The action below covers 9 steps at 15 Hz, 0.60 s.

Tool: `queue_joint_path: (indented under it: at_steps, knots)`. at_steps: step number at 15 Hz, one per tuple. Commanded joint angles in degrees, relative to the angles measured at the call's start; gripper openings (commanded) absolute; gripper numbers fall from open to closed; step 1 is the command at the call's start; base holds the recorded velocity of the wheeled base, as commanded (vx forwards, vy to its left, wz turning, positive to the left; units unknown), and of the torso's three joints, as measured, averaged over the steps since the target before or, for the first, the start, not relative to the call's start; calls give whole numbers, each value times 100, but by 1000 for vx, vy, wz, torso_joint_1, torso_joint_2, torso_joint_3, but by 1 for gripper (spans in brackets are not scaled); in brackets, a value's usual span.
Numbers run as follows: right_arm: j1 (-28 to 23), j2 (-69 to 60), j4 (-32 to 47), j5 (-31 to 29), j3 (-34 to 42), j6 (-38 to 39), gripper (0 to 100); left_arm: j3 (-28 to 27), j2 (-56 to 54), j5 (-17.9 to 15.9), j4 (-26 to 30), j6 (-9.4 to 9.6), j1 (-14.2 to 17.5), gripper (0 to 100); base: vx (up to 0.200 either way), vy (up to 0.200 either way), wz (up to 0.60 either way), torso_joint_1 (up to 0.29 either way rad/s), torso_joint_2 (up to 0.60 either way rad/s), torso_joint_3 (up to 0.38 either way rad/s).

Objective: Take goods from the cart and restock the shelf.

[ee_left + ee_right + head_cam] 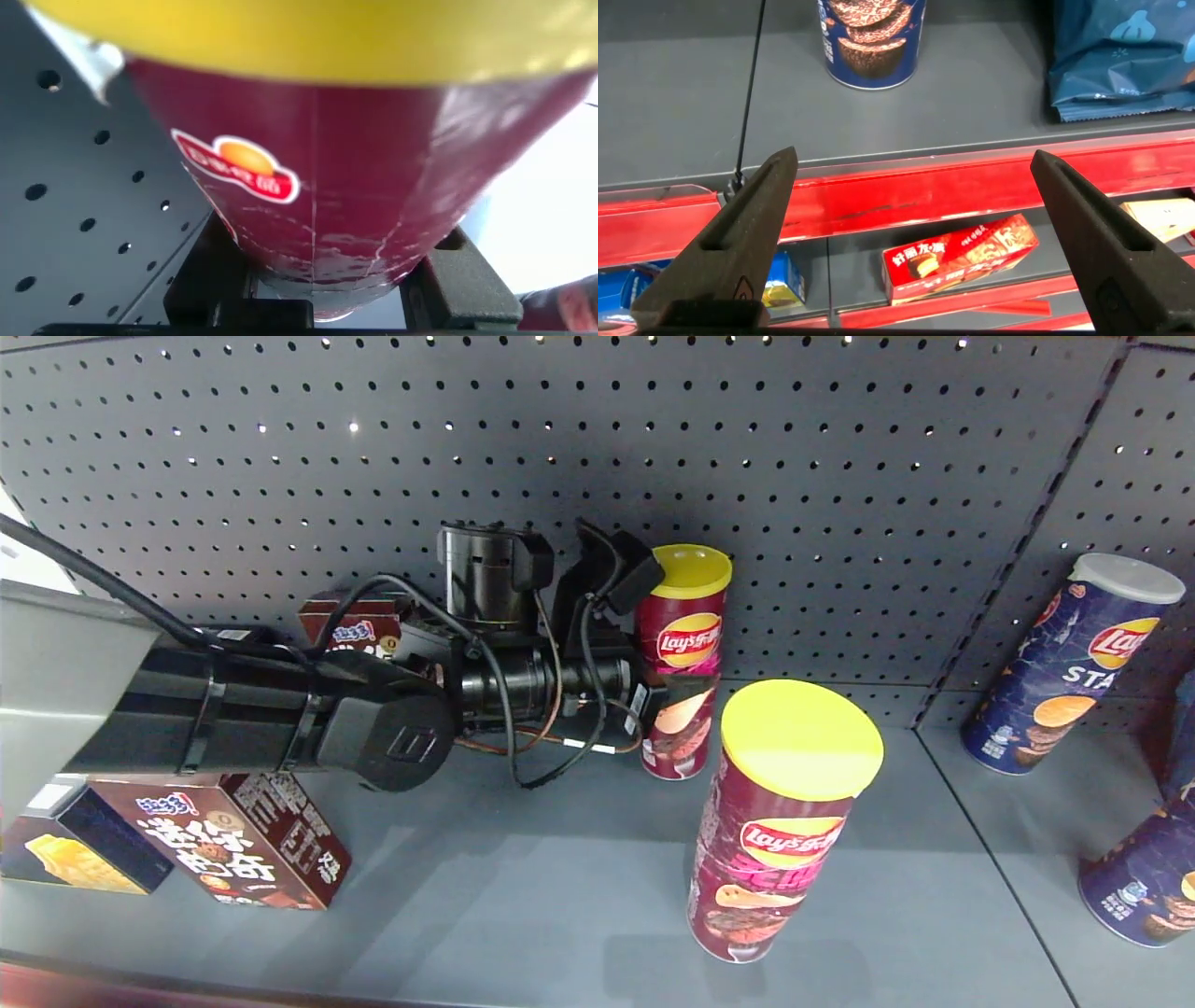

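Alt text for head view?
The left gripper grips a yellow-lidded red chip can upright at the back of the shelf, by the pegboard. A second red can stands nearer the front, brown snack boxes left, blue cans right.

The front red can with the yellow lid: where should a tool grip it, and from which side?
Probably its mid-body, coming level from the shelf front: the front red can stands upright, apart from other goods, and its yellow lid looks too wide to pinch.
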Motion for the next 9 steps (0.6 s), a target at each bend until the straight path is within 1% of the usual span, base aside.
queue_joint_path:
  at_steps: [1,8,9]
  knots:
    - [-1,9,-2,0,0,3,100,-50,40,-1,-1,-1,-33,0,0,0,0,0,0,0]
    - [-1,9,-2,0,0,3,100,-41,119,8,-1,16,-77,0,0,0,0,0,0,0]
    - [-1,9,-2,0,0,3,100,-15,119,8,8,78,-77,0,0,0,0,0,0,0]
